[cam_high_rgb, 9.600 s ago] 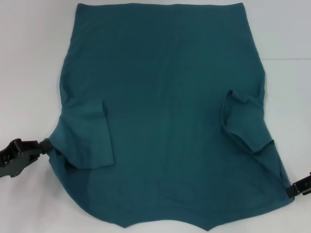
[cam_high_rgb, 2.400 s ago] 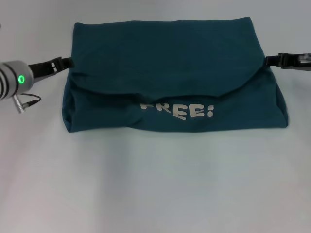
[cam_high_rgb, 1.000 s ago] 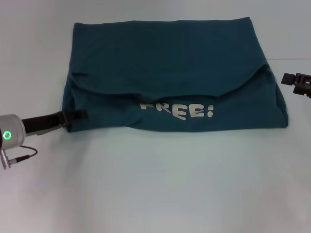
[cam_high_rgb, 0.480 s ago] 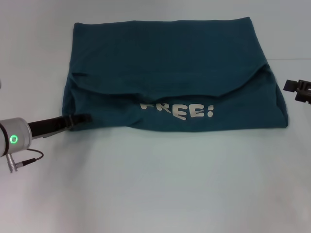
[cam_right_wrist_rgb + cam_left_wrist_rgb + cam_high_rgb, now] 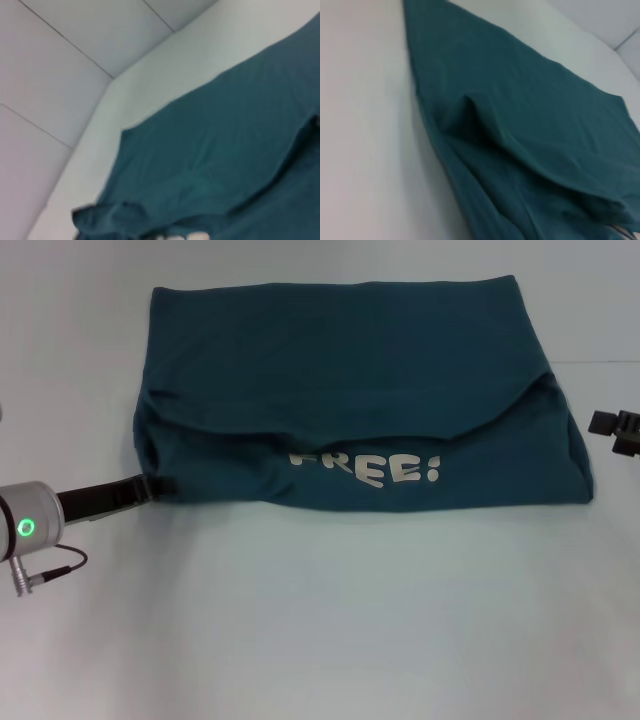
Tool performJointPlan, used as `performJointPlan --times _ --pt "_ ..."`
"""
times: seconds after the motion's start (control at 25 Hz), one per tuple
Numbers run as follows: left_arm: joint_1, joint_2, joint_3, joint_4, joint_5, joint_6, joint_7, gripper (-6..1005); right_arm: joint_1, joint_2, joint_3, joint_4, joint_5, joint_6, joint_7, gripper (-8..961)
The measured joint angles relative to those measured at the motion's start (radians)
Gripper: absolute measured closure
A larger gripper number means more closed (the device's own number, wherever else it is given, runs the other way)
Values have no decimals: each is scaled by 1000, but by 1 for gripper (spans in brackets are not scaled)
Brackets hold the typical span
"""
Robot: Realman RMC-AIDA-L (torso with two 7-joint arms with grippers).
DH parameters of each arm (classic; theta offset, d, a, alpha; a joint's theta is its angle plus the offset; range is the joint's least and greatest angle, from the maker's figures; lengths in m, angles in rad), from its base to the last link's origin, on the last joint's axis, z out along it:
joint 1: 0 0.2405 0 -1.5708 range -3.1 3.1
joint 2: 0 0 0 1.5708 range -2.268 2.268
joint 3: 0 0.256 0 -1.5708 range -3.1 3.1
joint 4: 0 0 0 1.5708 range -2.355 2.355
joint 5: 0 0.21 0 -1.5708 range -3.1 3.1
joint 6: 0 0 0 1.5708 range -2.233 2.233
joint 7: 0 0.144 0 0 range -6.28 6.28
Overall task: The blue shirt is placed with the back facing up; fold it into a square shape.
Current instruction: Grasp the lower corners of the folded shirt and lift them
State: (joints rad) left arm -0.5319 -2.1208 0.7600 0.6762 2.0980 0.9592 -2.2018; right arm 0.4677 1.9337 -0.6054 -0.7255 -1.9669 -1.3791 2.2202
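A pale tabletop (image 5: 320, 620) was seen from the head view, with one blue shirt (image 5: 350, 370) laid across its far half, from about 10 o'clock to 2 o'clock of the frame.

At 9 o'clock, the left tool (image 5: 158, 487) was reached in low from the left edge, its tip pressed against the shirt's near left corner. Whether it was clenched on the cloth or released could not be told.

In the middle, the shirt was seen folded into a wide rectangle, a curved flap laid over its front. One line of white lettering (image 5: 365, 468) was shown just below that flap, near 6 o'clock of the shirt.

At 3 o'clock, the right tool (image 5: 618, 426) was held just beside the shirt's right edge, apart from it. It was wide open, holding nothing.

The lengthwise fold was judged done, and the sideways fold that would shorten the rectangle to a square was judged to be still to come. The next move would call for the left corner to be gripped, lifted and moved a little toward the far edge.

Counted: one shirt, two tools.
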Motion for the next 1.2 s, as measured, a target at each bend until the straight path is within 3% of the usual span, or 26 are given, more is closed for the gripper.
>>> performJointPlan --times 0.16,0.36,0.64,0.84,1.2 --pt "17 -10 1 58 -1 33 17 903 29 -28 -1 3 -111 -13 52 129" --pt "10 10 -7 65 1 57 3 941 89 -62 -2 6 -297 -6 166 129" --pt "-10 19 -12 65 -2 59 -20 978 174 -70 -2 4 -477 16 264 129" --pt "-18 16 -11 66 -9 61 -29 978 199 -45 -7 14 -483 70 261 129" --pt "-19 12 -11 67 -36 62 -32 978 204 7 -121 31 -485 227 255 128"
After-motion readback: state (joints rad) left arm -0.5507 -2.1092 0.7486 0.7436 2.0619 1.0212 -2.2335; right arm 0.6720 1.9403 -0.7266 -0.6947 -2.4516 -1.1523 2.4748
